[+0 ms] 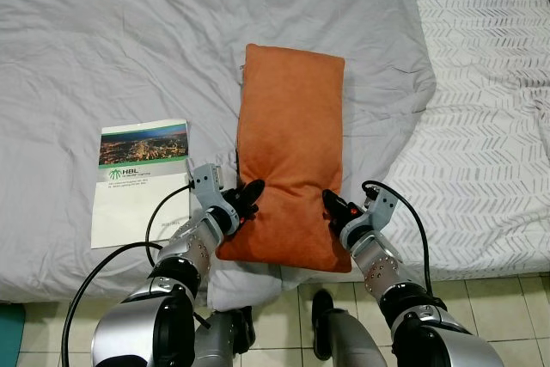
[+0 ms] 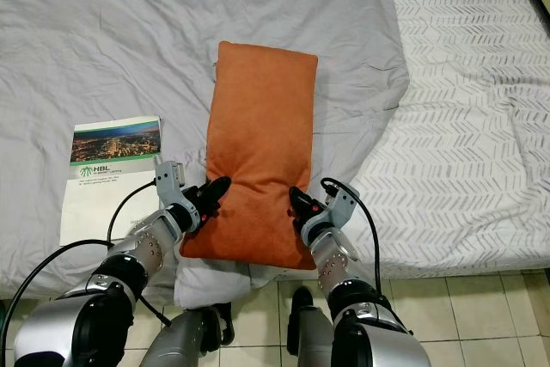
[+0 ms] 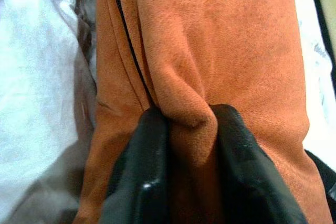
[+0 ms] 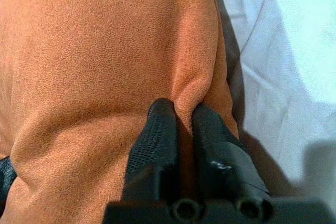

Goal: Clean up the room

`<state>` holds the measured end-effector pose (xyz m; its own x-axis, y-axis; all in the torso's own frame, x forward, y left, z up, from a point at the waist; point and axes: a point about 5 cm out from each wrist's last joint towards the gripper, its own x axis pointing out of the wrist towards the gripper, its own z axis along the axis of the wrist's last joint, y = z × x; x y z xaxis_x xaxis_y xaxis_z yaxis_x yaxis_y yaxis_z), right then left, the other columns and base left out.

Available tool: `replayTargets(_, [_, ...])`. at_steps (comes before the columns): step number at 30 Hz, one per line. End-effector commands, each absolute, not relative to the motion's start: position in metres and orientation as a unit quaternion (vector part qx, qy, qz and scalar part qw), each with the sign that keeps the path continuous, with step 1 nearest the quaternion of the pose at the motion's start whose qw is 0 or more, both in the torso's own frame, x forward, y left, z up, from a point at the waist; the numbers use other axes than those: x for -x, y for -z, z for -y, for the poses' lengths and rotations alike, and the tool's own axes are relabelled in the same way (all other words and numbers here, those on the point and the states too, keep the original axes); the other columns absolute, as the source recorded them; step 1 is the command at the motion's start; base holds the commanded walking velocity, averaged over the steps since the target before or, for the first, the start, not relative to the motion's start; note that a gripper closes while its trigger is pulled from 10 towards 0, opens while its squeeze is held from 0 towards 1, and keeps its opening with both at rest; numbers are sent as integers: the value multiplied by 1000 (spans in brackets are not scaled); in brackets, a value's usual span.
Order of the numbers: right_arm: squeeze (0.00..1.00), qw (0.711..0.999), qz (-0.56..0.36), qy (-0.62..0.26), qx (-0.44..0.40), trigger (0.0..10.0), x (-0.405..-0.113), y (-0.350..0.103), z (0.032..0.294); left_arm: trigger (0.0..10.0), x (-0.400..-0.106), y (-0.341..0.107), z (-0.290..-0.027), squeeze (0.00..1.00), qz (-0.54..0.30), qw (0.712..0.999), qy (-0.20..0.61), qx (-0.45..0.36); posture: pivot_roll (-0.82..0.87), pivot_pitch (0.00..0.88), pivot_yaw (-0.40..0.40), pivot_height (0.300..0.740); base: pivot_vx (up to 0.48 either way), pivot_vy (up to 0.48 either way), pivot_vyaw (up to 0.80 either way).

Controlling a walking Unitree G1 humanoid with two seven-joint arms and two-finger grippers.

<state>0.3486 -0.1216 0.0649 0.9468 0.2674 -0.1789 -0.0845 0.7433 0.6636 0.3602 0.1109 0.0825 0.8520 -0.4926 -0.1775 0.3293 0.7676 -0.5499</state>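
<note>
An orange pillow (image 1: pixel 292 139) lies lengthwise on the grey bedsheet (image 1: pixel 129 49), its near end just short of the bed's front edge. My left gripper (image 1: pixel 247 198) is shut on the pillow's near left edge, pinching a fold of fabric (image 3: pixel 186 106) beside the zipper. On the near right edge, my right gripper (image 1: pixel 333 208) is shut on another fold (image 4: pixel 184 95). Both arms reach up from below.
A white brochure (image 1: pixel 140 180) with a city photo lies on the sheet left of the pillow. A white patterned cover (image 1: pixel 490 109) spreads over the bed's right side. Beige floor tiles (image 1: pixel 481 294) run along the bed's front edge.
</note>
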Motion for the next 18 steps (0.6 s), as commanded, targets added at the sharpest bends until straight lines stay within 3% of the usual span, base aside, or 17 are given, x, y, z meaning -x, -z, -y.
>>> replayTargets(1, [0, 906, -199, -143, -345, 0, -329, -40, 91, 0, -336, -49, -94, 0, -227, 906, 249, 254, -151, 414, 26, 740, 0, 0, 0])
replayTargets(7, [0, 927, -155, -137, -314, 0, -332, -50, 107, 0, -339, -52, -118, 0, -177, 934, 219, 218, -155, 261, 50, 740, 0, 0, 0])
replayTargets(13, [0, 956, -76, -127, -253, 0, -341, -81, 127, 0, -349, -75, -116, 0, -110, 954, 240, 141, -152, 155, 67, 740, 0, 0, 0])
replayTargets(15, [0, 978, 13, -115, -172, 0, -341, -114, 139, 0, -360, -106, -111, 0, -34, 957, 266, 110, -142, 75, 79, 740, 0, 0, 0])
replayTargets(18, [0, 982, 47, -101, -150, 0, -337, -126, 144, 0, -364, -121, -108, 0, 0, 955, 278, 98, -136, 40, 85, 740, 0, 0, 0])
